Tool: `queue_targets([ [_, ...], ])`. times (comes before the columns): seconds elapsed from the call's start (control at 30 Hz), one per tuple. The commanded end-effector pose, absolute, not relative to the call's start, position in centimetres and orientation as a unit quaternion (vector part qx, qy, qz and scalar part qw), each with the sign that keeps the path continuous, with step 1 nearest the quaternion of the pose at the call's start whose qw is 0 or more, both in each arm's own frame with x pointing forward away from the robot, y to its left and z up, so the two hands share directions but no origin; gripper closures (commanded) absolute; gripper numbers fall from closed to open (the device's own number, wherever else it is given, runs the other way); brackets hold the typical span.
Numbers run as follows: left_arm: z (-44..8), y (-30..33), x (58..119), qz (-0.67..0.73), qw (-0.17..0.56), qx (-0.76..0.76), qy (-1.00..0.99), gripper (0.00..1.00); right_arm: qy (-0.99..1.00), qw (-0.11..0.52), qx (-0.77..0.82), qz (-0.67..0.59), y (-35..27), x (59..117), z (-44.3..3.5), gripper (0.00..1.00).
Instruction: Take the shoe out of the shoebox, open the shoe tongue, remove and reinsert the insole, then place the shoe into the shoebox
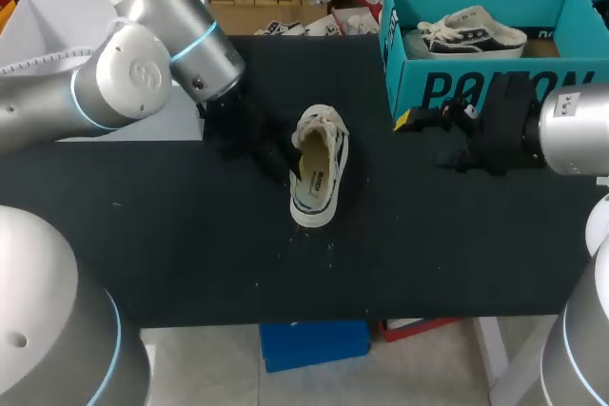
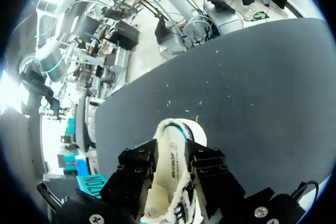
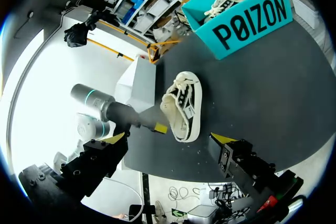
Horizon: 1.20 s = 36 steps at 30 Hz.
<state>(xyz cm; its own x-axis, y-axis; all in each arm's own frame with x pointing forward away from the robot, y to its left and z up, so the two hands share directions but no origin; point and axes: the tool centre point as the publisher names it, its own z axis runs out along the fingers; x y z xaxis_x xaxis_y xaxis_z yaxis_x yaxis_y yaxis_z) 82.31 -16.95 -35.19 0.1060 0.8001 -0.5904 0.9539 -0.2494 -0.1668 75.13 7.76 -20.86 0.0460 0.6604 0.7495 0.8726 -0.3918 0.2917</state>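
A white low-top shoe point(image 1: 317, 170) lies on the black table point(image 1: 190, 254), laces loosened and its pale insole showing. My left gripper point(image 1: 281, 161) is down at the shoe's left side. In the left wrist view it point(image 2: 170, 169) stands over the shoe point(image 2: 170, 153) and its insole; whether it grips anything I cannot tell. In the right wrist view the shoe point(image 3: 185, 106) lies ahead, with the left gripper point(image 3: 159, 127) at its rim. My right gripper point(image 1: 411, 122) hangs open and empty in front of the teal shoebox point(image 1: 495, 87), its yellow tips wide apart point(image 3: 169, 141).
A second shoe point(image 1: 471, 33) lies inside the shoebox point(image 3: 252, 22) at the back right. A white box point(image 1: 57, 35) stands at the back left, behind my left arm. The table's front edge is well below the shoe.
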Motion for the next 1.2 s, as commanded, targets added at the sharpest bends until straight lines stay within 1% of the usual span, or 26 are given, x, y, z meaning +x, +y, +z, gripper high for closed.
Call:
queue_targets([
  [0.03, -35.3, -17.9, 82.1, -0.255, 0.110, 0.748, 0.602, 1.00, -0.538, 0.123, -0.713, -0.433, 7.7, 75.1, -20.8, 0.00],
  [0.37, -36.9, -17.9, 82.4, -0.167, 0.083, 0.775, 0.604, 1.00, -0.538, 0.123, -0.713, -0.433, 7.7, 75.1, -20.8, 0.00],
  [1.2, -40.9, -19.6, 83.5, -0.099, 0.069, 0.788, 0.604, 1.00, -0.538, 0.123, -0.713, -0.433, 7.7, 75.1, -20.8, 0.00],
])
